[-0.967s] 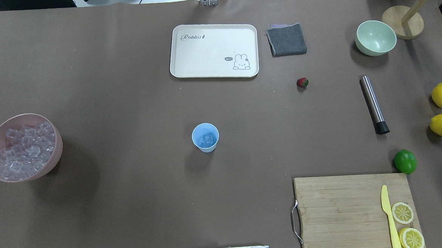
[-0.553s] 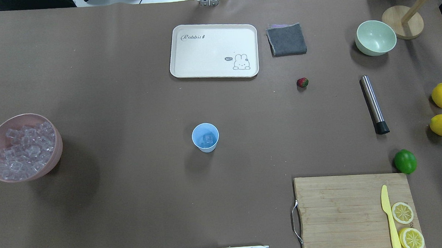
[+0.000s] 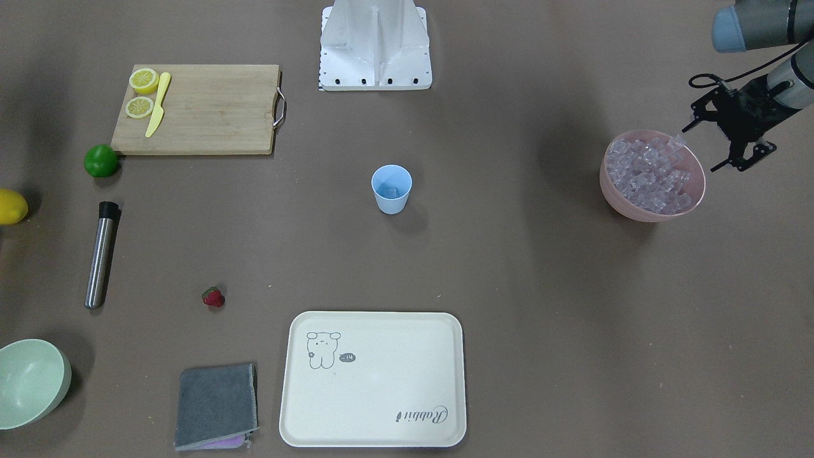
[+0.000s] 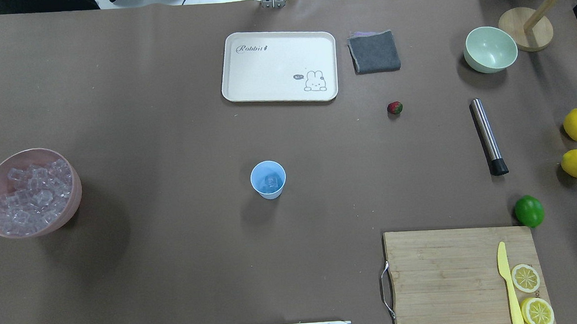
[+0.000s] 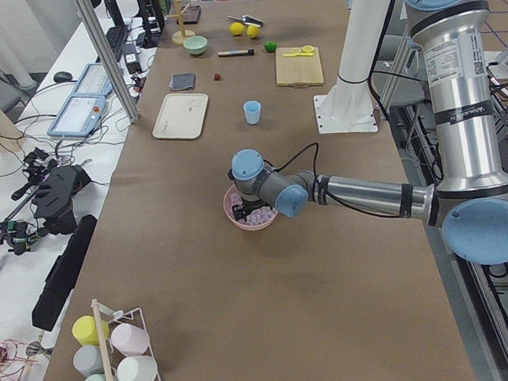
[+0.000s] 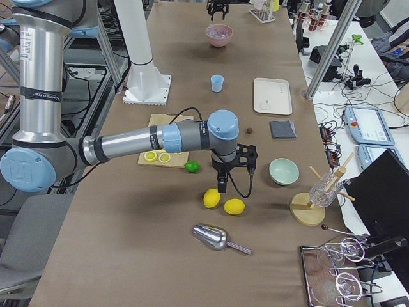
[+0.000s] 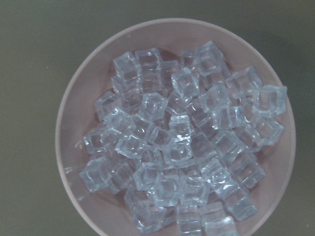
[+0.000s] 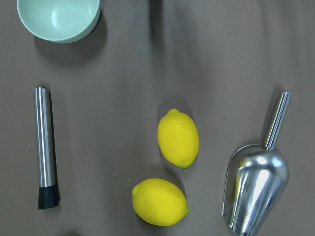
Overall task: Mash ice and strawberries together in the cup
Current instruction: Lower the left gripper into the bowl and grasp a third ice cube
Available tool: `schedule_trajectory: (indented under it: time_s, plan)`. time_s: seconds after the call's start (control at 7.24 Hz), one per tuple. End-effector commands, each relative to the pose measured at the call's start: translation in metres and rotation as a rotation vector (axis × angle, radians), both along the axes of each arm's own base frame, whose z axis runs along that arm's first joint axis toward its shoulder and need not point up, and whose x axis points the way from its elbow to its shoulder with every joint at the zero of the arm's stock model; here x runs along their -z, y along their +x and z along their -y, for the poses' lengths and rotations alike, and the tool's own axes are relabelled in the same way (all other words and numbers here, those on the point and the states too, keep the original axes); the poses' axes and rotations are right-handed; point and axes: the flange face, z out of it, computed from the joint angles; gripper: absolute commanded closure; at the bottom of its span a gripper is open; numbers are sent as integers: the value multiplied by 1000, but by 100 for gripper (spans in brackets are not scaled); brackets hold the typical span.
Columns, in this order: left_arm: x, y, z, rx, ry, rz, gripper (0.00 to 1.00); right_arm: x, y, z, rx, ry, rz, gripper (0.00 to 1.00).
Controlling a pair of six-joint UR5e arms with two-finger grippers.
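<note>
Your left gripper (image 3: pixel 707 145) hangs with its jaws spread wide over the edge of the pink bowl (image 3: pixel 636 207), on the side away from the cup (image 3: pixel 391 197). That bowl is heaped with the ice (image 3: pixel 648 175). You have the cup upright at mid-table, well apart from the bowl, with at least one cube showing inside it. The strawberry (image 3: pixel 213 297) lies on the bare table between the steel rod (image 3: pixel 100 254) and the tray (image 3: pixel 381 394), outside the cup. Your right gripper (image 6: pixel 222 184) points down above two lemons (image 8: pixel 178 137); its jaws are wide apart
</note>
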Motion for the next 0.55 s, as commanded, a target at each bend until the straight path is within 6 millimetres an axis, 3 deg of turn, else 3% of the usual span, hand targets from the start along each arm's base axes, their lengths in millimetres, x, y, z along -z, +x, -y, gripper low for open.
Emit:
schedule_trajectory:
  time_s: [0.0, 0.28, 0.41]
  plan:
    - [-1, 15, -8, -40, 5, -7, 3, 2, 0, 2, 0, 5, -1, 0]
    - [-5, 25, -17, -67, 14, -14, 3, 2, 0, 3, 0, 6, -7, 0]
    - [-9, 22, -21, -67, 10, -10, 9, 3, 0, 3, 0, 8, -7, 0]
